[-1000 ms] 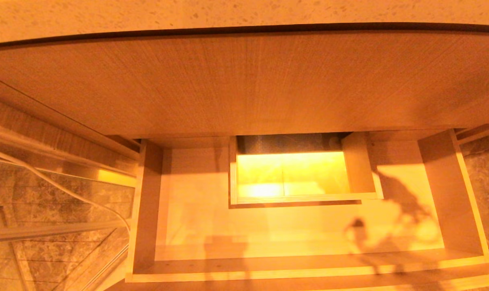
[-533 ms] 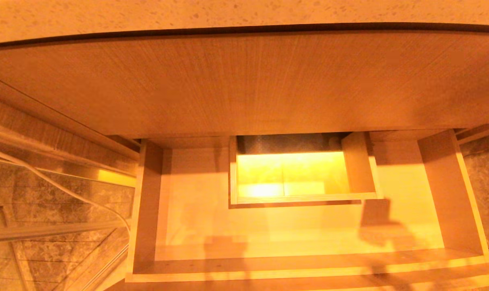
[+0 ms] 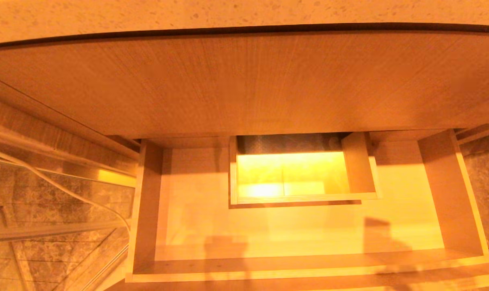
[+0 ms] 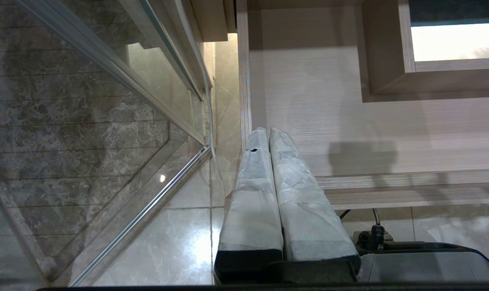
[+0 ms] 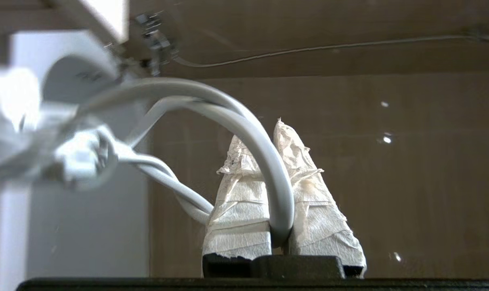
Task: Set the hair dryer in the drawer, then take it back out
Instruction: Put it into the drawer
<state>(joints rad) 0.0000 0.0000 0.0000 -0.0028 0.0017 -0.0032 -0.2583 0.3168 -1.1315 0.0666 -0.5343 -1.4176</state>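
Right pincer [image 5: 264, 161] clamps a cable [image 5: 244, 125]; its shadow has receded.

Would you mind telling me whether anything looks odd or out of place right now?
Yes: the right gripper is shut on a grey cable wedged between its wrapped fingers, not on the blurred white hair dryer body. The open drawer holds nothing. The left gripper is shut and idle by the drawer's corner.

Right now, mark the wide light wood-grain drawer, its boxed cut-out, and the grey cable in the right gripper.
drawer [image 3: 309, 226]: head view, bare floor panel.
boxed cut-out [image 3: 359, 169]: head view, right wall.
grey cable [image 5: 268, 161]: right wrist view, loop between the fingers.
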